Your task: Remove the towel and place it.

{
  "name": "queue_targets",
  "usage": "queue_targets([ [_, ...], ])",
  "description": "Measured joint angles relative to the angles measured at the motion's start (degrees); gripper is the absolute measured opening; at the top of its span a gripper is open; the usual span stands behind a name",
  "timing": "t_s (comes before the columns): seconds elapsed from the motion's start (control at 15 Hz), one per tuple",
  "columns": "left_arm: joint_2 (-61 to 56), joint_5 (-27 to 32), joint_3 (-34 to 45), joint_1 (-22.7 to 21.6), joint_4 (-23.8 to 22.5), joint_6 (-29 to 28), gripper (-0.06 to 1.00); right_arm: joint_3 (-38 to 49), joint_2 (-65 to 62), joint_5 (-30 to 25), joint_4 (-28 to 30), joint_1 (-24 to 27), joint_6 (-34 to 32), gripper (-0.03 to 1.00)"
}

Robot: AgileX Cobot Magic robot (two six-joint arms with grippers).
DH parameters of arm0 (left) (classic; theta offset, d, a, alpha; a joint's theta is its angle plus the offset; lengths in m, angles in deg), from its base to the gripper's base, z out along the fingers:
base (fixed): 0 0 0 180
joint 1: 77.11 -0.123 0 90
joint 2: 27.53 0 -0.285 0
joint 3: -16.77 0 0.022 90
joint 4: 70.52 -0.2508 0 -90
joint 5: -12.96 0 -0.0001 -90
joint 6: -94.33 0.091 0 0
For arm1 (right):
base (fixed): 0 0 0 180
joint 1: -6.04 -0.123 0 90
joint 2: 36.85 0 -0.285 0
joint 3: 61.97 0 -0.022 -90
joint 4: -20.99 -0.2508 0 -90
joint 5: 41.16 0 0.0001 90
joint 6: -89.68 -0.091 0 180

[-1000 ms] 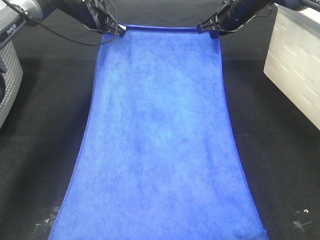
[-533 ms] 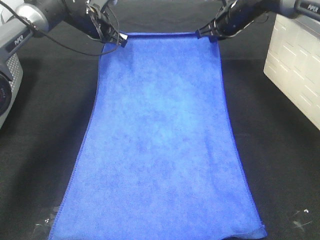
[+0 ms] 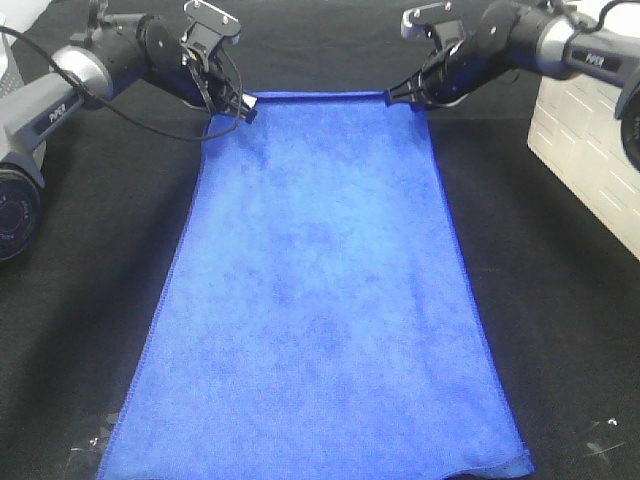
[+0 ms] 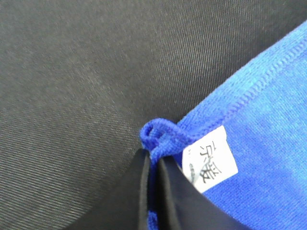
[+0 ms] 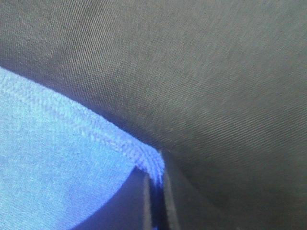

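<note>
The towel [image 3: 320,300] is big and blue. Its far end is held up, and its near part lies spread out flat on the surface [image 3: 90,260], which has a black cloth over it. The near end of the towel is at the bottom of the high view. That end looks loose, with a small curl at one near corner. Nothing holds it there, so it can slide along when the far end is pulled.

The long middle part is smooth. It looks that way because both far corners are held apart from each other, so the cloth is kept wide and does not bunch up.

At the far end, the left hand [image 3: 243,108] pinches one corner. In its wrist view the two dark fingers [image 4: 144,191] are pressed together on a small fold of blue cloth, right beside the white tag [image 4: 211,160]. The right hand [image 3: 398,97] pinches the other far corner. Its wrist view shows the stitched edge squeezed between its fingers [image 5: 168,206] too.

Each hand grips only the very tip of a corner. I think this is so the towel can be lowered and laid down evenly, without twisting.

A white box [image 3: 585,150] stands to the right, away from the towel.
</note>
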Motion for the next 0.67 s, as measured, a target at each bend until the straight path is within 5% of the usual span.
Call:
queue_targets([
  [0.4,2.2,-2.5,0.0,0.0,-0.1,0.0,0.01,0.0,2.6,2.1,-2.1,0.0,0.0,0.01],
  [0.67,2.9,-3.4,0.0,-0.1,-0.1,-0.2,0.03,0.0,2.8,2.5,-2.2,0.0,0.0,0.29],
])
